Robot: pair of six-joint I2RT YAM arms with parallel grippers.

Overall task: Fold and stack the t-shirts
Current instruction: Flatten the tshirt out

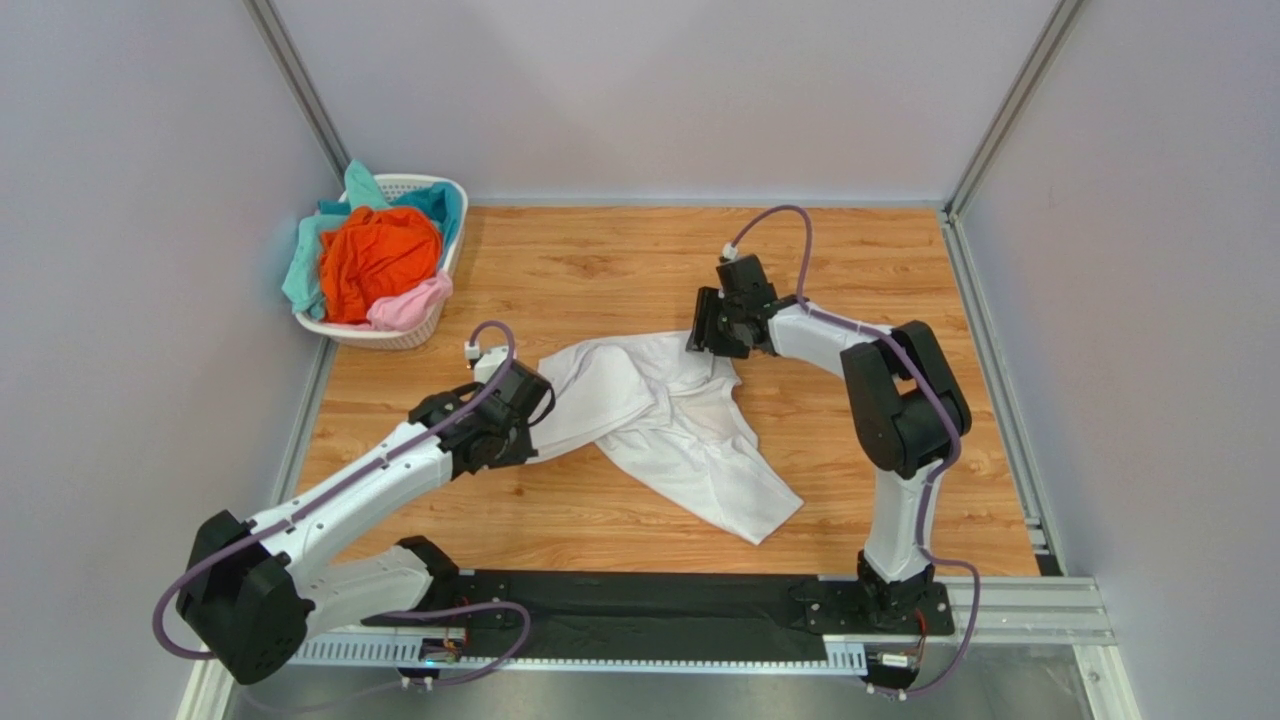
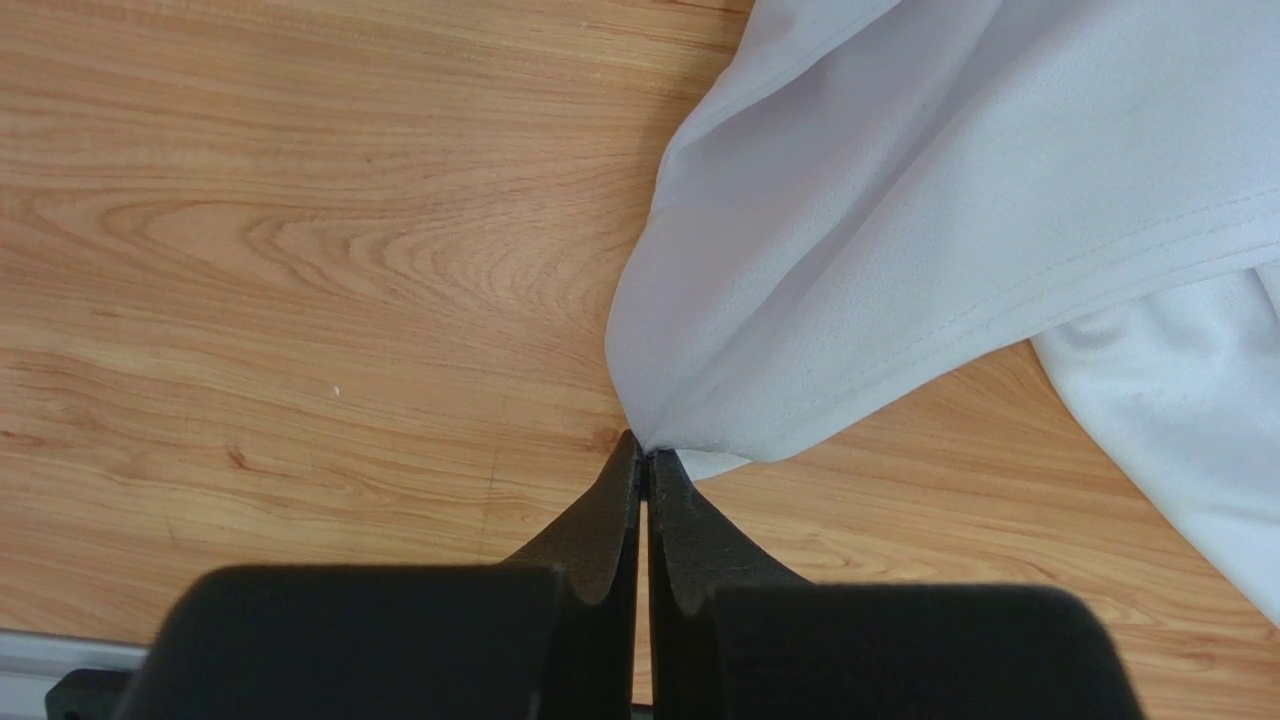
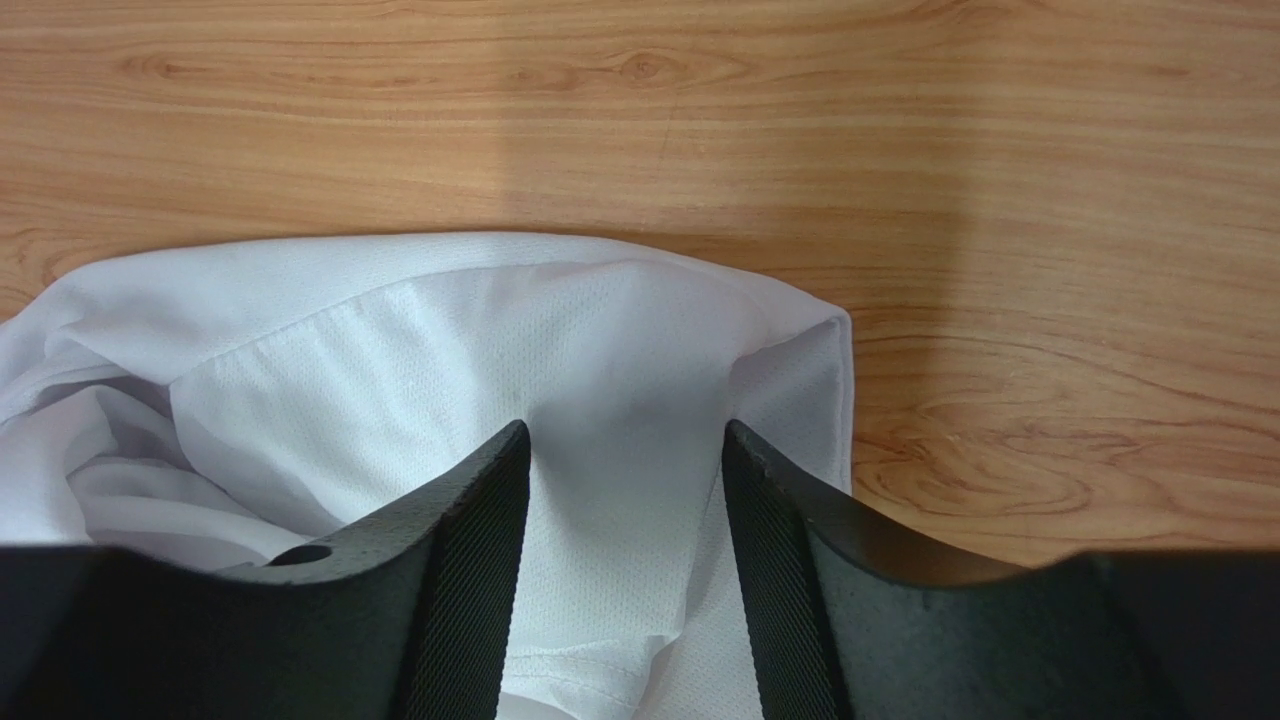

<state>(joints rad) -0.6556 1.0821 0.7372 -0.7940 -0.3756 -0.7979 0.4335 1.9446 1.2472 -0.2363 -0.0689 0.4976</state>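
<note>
**White tee mid-table, one arm pinching it, the rest piled in the basket**

The white t-shirt (image 1: 669, 428) is lying rumpled around the middle of the tabletop (image 1: 601, 270). One long flap trails off toward the near edge, and the rest is bunched between the two arms.

The left end effector (image 2: 646, 453) is pressed together right on an edge of the shirt. In the left wrist view the cloth gathers into a tight point where the two black fingers (image 2: 609, 518) meet, with folds fanning out from that spot, so that's a proper pinch. From the top view it's on the side of the shirt nearer the left edge of the tabletop.

The right end effector (image 3: 624, 443) is over the shirt's far-right corner with its fingers spread. There's a hemmed fold of white fabric sitting in the gap between them. I honestly can't tell from that angle whether the pads are touching the cloth, but nothing looks squeezed.

The white lattice basket (image 1: 448, 203) sits in the far left corner of the tabletop, well apart from the white shirt. It's heaped full, with an orange t-shirt (image 1: 376, 255) on top in the middle. A teal t-shirt (image 1: 316, 252) spills over the left rim and pokes up at the back. A pale pink t-shirt (image 1: 409, 306) hangs over the near rim.
</note>
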